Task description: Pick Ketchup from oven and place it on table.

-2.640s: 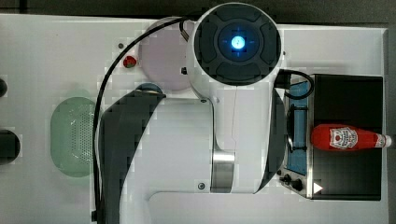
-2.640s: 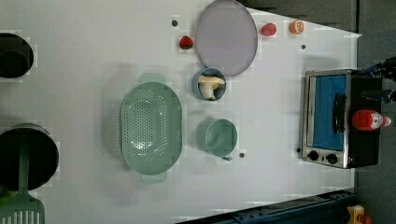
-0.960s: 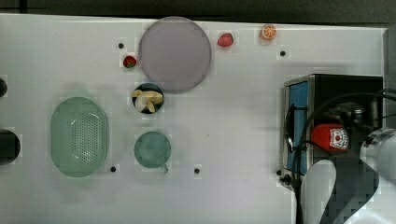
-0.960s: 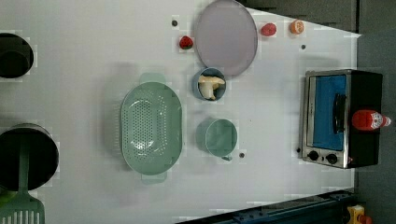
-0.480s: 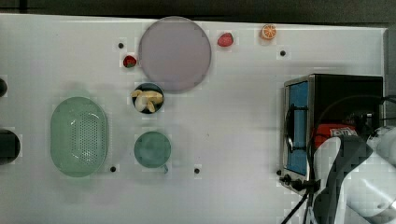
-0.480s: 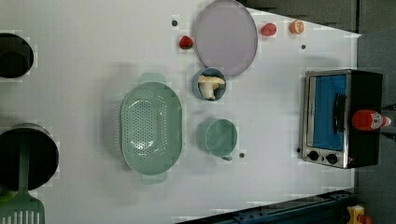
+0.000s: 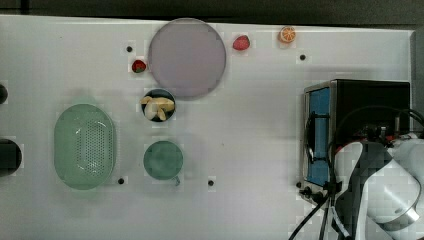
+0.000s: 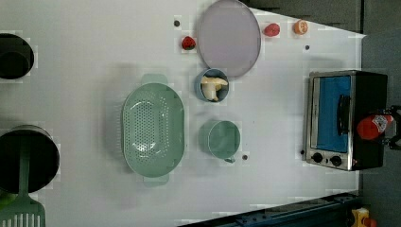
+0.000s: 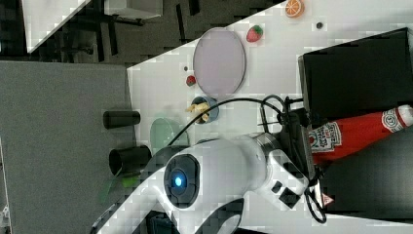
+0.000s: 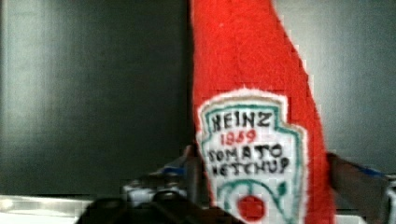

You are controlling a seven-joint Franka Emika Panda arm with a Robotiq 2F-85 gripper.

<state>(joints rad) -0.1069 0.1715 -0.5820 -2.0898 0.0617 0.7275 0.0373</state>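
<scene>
One small red squeeze Ketchup bottle (image 8: 373, 126) lies atop the black, steel-fronted toaster oven (image 8: 347, 120) on the white table (image 8: 94, 56), left view. Right view: the white arm's claw (image 9: 311, 139) sits at its labelled base. Wrist view: wide fingers (image 10: 348, 175) flank the label, ungripped. Light, squashy plush, likely best held mid-body.

Robot lab: white table (image 7: 250, 150) with screw holes, toy kitchenware, grey carpet (image 9: 58, 122).
</scene>
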